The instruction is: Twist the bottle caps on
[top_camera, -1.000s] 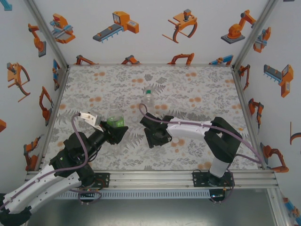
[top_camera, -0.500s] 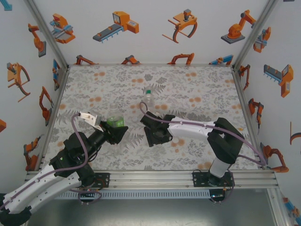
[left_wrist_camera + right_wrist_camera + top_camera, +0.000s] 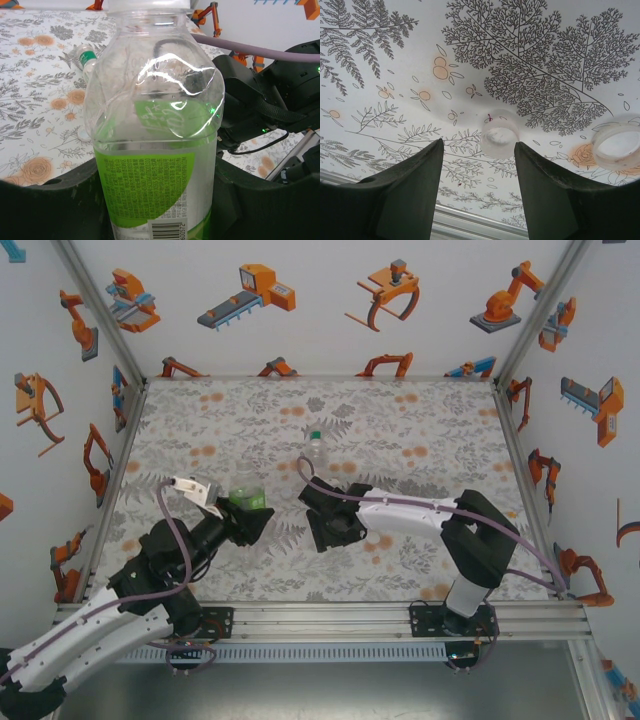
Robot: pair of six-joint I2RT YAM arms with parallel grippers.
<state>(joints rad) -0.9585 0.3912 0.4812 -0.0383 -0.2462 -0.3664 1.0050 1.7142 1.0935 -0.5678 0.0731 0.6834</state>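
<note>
My left gripper is shut on a clear bottle with a green label, held upright at the table's left middle. In the left wrist view this bottle stands between the black fingers, and its top runs out of frame. My right gripper hangs low over the table to the right of it, jaws open. In the right wrist view a white bottle cap lies on the cloth just past the fingertips of that gripper, close to the right finger. A second white cap lies further right.
A clear bottle with a green cap stands behind the grippers at the table's centre, also seen as the green-capped bottle in the left wrist view. The metal rail runs along the near table edge. Patterned walls close in three sides.
The right gripper has stayed in place and its jaws have widened a little. The left arm still holds the green-label bottle in nearly the same place.
</note>
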